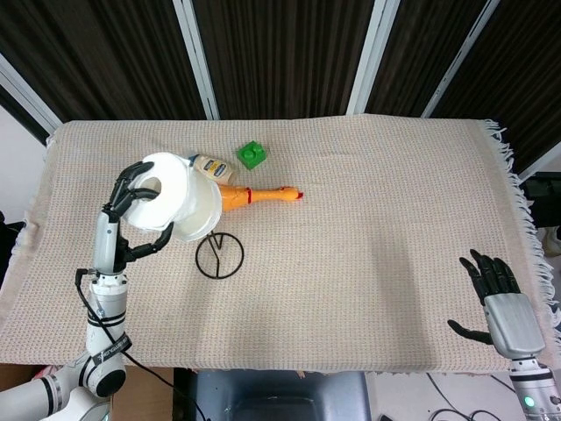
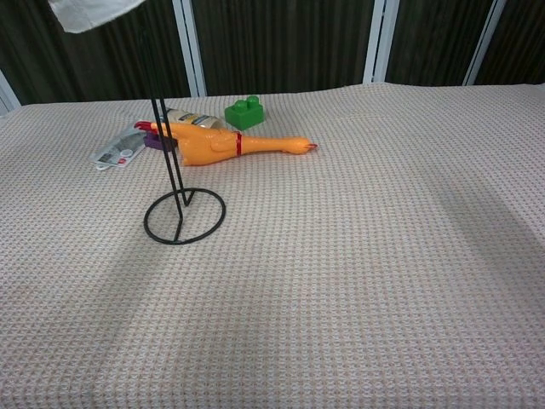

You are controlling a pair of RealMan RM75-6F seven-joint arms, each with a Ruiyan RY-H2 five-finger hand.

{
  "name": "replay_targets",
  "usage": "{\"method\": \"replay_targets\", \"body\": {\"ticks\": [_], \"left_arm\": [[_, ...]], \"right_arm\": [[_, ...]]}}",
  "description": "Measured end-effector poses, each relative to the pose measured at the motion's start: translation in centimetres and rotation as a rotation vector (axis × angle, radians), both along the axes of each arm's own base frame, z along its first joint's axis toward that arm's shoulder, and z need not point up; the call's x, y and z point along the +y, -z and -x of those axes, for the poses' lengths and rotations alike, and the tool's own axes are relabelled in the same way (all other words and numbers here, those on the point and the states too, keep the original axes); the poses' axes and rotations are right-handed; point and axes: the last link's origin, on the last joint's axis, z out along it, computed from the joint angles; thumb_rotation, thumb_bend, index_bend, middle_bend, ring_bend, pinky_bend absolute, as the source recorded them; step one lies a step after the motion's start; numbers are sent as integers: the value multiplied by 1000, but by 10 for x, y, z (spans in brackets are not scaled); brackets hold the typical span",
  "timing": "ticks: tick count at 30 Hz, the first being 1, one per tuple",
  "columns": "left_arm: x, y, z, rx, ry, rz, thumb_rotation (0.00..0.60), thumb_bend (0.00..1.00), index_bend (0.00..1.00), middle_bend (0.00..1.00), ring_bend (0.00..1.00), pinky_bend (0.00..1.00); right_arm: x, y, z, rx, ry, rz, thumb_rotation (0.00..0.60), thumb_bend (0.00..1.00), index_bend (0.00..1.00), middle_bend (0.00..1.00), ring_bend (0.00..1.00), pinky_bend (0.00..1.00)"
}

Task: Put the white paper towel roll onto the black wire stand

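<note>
My left hand (image 1: pixel 131 210) grips the white paper towel roll (image 1: pixel 180 206) and holds it high in the air, up and to the left of the black wire stand (image 1: pixel 218 254). In the chest view only the roll's bottom edge (image 2: pixel 89 10) shows at the top left, close to the top of the black wire stand's upright rod (image 2: pixel 166 128). The stand's ring base (image 2: pixel 185 216) rests on the cloth. My right hand (image 1: pixel 497 294) hovers open at the table's near right corner, fingers spread, holding nothing.
Behind the stand lie a rubber chicken (image 1: pixel 259 195), a green block (image 1: pixel 252 155), a small bottle (image 1: pixel 213 166) and a flat packet (image 2: pixel 119 149). A woven beige cloth (image 1: pixel 368 219) covers the table; its fringed edge runs down the right side.
</note>
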Motion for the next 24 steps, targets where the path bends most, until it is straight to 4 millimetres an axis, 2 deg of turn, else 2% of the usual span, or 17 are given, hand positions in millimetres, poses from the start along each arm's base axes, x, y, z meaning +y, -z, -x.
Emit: {"method": "replay_targets", "body": {"ticks": [5,20,22,24], "left_arm": [[3,12,-2,35,-2,34,600,746,716,846,833,1000],[8,21,-2,107,-12,85,600,727,712,843,832,1000],[8,22,-1,117,-16,89,600,680,678,816,808,1000],[8,23,0,133,-21,91,600,570,559,717,691,932]], "right_arm": [[1,-1,0,-3,-3,2,600,91,0,0,0,0],[1,0,0,1,-4,-3,600,91,0,0,0,0],[1,0,0,1,-4,-4,600,91,0,0,0,0],[1,0,0,2,-3,-4,600,90,0,0,0,0]]}}
